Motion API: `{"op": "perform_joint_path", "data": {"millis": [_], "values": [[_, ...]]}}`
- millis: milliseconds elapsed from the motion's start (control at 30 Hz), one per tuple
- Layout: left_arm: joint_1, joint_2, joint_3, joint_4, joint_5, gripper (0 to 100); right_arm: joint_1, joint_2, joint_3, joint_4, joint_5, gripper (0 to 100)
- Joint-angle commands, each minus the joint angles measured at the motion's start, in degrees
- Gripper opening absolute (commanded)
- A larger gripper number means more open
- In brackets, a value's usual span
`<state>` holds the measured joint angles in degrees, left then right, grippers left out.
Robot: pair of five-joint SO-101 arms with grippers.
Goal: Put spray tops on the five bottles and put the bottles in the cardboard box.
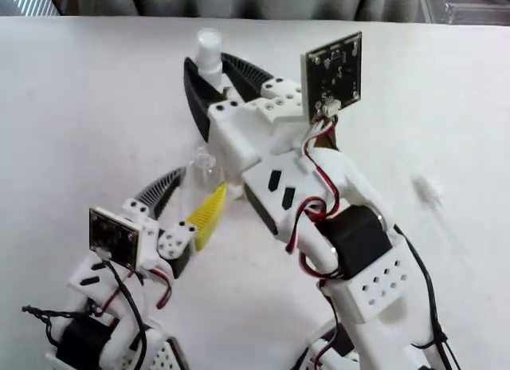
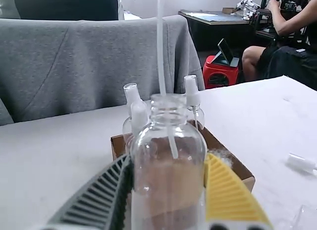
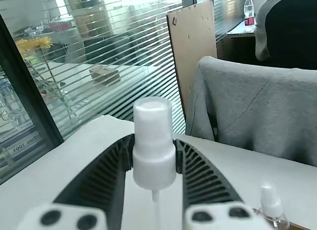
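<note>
On the plain white bench (image 1: 80, 107), the left gripper (image 1: 185, 201), its ribbed jaws one black and one yellow, is clenched on a clear round-shouldered bottle (image 2: 168, 155), held upright so its open threaded neck faces up. At the bottle's twelve o'clock in the high view, the right gripper (image 1: 217, 79) pinches a white plastic spray top (image 3: 152, 141) whose thin dip tube (image 2: 162, 66) hangs plumb and seems to enter the neck. Beyond the bottle, the cardboard box (image 2: 237, 165) holds capped bottles (image 2: 192, 98).

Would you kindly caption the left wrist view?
Left gripper holds a clear bottle, with a spray tube inside its neck.
</note>
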<state>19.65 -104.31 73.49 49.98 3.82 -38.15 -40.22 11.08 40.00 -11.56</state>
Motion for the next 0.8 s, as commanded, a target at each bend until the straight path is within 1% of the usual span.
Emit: {"op": "perform_joint_path", "data": {"millis": [0, 100, 200, 367, 667, 700, 767], "values": [[0.22, -0.48, -2.64, 0.0, -0.26, 2, 0.66, -3.3, 1.49, -0.31, -0.35, 1.5], [0.22, -0.48, -2.64, -0.26, -0.26, 2, 0.4, -6.2, 4.66, 1.36, -0.35, 1.5], [0.22, -0.48, -2.64, -0.44, -0.26, 2, -1.27, -8.4, 8.26, 1.19, -0.35, 1.5], [0.22, -0.48, -2.64, -0.44, -0.18, 2, -1.71, -9.63, 13.27, 1.01, -0.35, 1.5], [0.22, -0.48, -2.64, -0.53, -0.18, 2, -5.85, -9.36, 16.18, 0.75, -0.44, 1.9], [0.22, -0.48, -2.64, -0.53, -0.18, 2, -5.85, -9.27, 16.18, 0.75, -0.44, 2.2], [0.22, -0.48, -2.64, -0.53, -0.18, 2, -5.85, -9.27, 16.26, 1.27, -0.35, 5.8]]}}
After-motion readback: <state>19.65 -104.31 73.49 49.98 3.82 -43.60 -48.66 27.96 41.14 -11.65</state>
